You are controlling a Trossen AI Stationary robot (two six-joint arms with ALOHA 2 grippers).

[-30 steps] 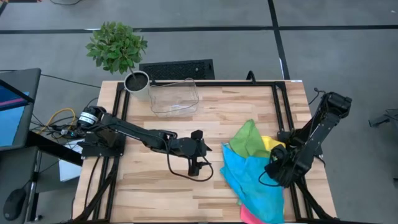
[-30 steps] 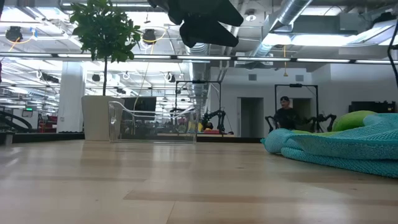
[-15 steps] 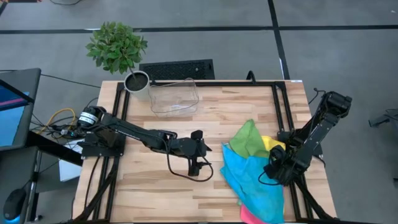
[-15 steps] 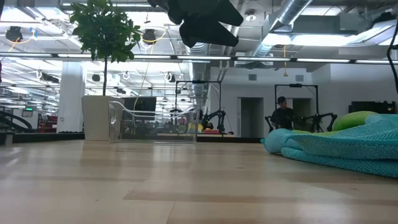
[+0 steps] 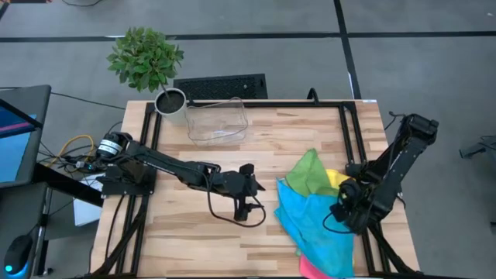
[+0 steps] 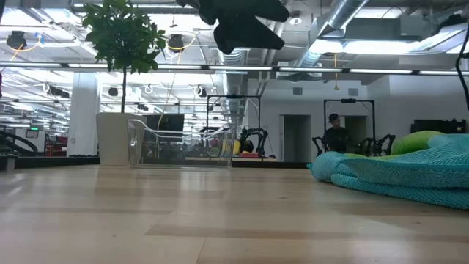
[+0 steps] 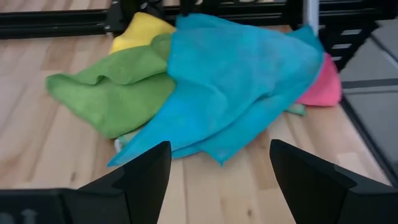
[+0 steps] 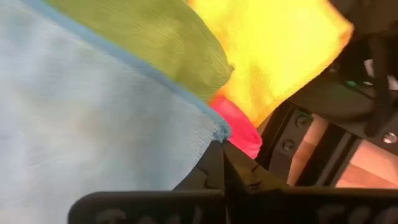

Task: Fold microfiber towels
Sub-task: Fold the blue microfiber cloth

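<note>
The towels sit in a messy heap on the right side of the wooden table point(image 5: 194, 232). The blue towel point(image 5: 314, 225) is on top and spreads out the most. A green towel point(image 5: 308, 172) pokes out at the far end of the heap, a yellow towel point(image 5: 338, 179) peeks out beside it, and a bit of pink towel point(image 5: 311, 270) shows at the near edge of the table.

The right gripper point(image 5: 343, 208) is down at the right edge of the heap. Its fingers are pinched tight together, right at a corner of the blue towel point(image 8: 214, 130) — they look to have hold of that corner.

The left gripper point(image 5: 249, 190) hangs over the middle of the table, well apart from the heap. Its fingers point(image 7: 146, 171) are spread wide and hold nothing.

A clear plastic bin point(image 5: 216, 120) stands at the back of the table, next to a potted plant point(image 5: 147, 62).
</note>
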